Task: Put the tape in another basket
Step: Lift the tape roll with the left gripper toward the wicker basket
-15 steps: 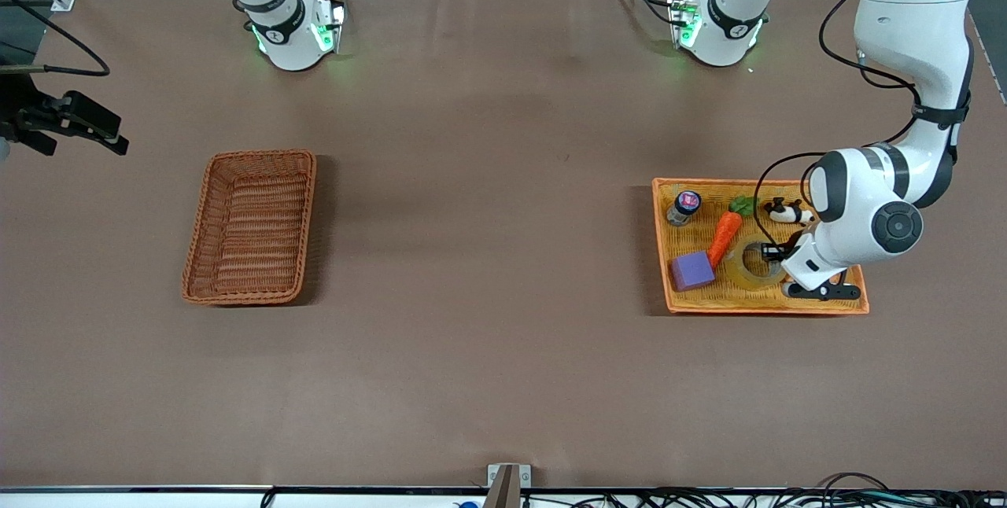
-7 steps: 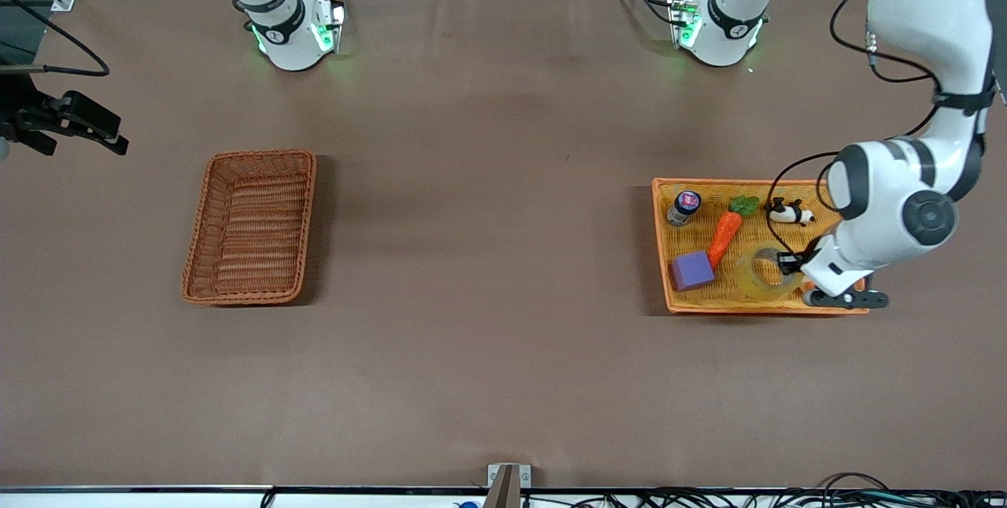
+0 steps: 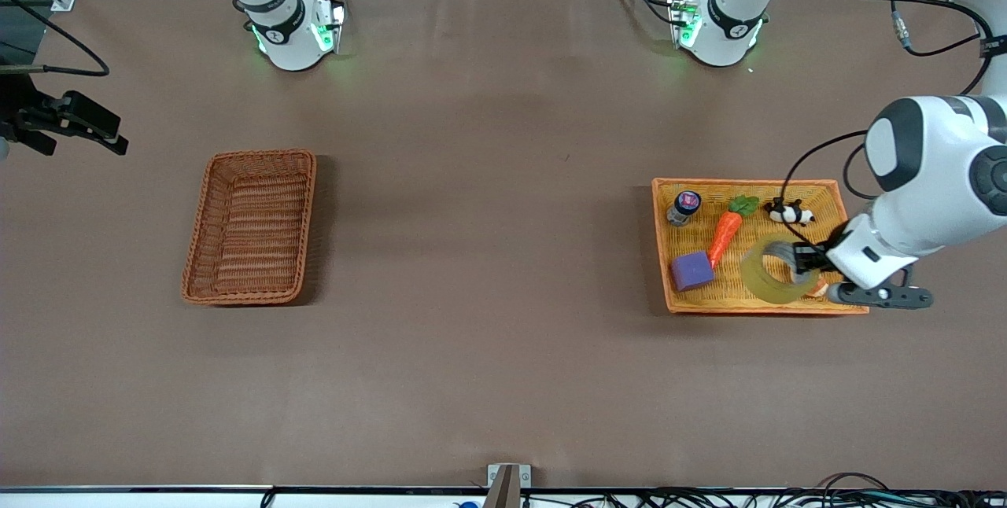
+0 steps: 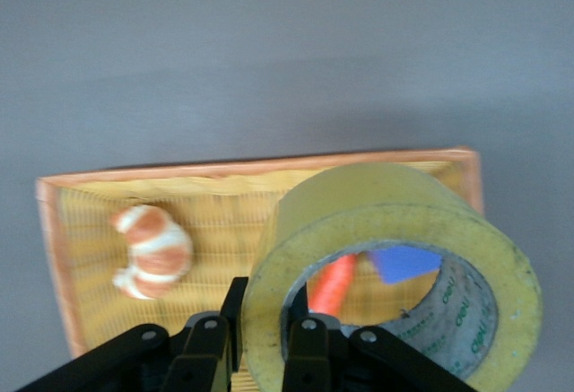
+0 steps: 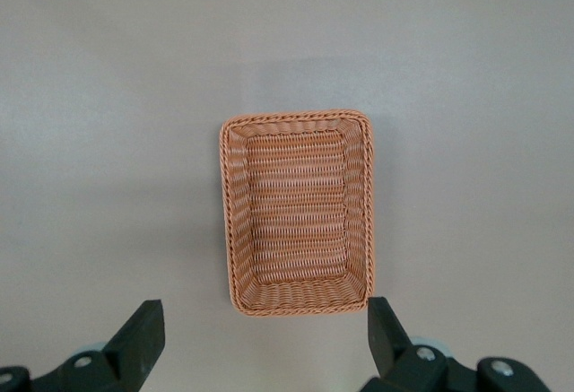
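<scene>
Front view shows the brown table (image 3: 488, 256) with the orange-yellow tray (image 3: 822, 188) toward the left arm's end, at about 3 o'clock from the table's middle, and the reddish-brown wicker basket (image 3: 250, 226) well apart from it toward the right arm's end, at about 9 o'clock, with nothing in it. The left hand (image 3: 804, 260) is over the tray's edge nearest the camera, its fingers (image 4: 309, 343) pinched on the wall of the tape (image 3: 775, 270), one inside the ring and one outside. The tape hangs tilted on edge, lifted clear of the tray floor. The right hand (image 5: 260, 343) waits high above the basket, fingers spread wide with nothing between them. In the tray, an orange carrot (image 3: 728, 230) lies at roughly 10 o'clock from the tape, touching a purple block (image 3: 692, 270) at the tape's 9 o'clock. A small jar (image 3: 684, 207) stands in the tray's corner farthest from the camera, and a black-and-white panda figure (image 3: 791, 213) lies at the tape's 12 o'clock. The left wrist view shows a croissant (image 4: 152, 250) on the tray floor beside the tape
</scene>
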Controlling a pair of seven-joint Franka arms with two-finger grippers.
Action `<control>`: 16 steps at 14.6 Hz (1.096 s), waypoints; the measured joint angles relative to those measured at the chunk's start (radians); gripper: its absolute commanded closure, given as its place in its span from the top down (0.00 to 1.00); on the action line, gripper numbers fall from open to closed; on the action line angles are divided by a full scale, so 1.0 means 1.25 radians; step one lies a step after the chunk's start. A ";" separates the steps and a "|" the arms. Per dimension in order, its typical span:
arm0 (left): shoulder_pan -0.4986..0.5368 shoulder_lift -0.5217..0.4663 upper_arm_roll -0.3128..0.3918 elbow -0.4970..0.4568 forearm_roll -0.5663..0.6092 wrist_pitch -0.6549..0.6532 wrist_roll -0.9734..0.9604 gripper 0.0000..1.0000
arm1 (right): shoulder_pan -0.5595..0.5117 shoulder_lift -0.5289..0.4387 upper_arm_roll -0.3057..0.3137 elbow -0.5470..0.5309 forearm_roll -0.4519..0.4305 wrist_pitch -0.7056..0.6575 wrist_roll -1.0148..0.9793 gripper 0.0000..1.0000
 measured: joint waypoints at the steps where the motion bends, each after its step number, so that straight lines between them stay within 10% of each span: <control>1: -0.001 0.003 -0.036 0.003 0.000 -0.004 -0.035 0.01 | 0.000 0.000 0.000 0.000 0.000 0.000 0.000 1.00; 11: -0.036 0.175 -0.475 0.113 0.175 -0.010 -0.686 0.00 | -0.002 0.000 -0.003 -0.001 0.000 -0.003 0.000 1.00; 16: -0.137 0.328 -0.544 0.231 0.230 0.008 -0.798 0.02 | -0.002 0.000 -0.003 -0.001 0.000 -0.003 0.000 1.00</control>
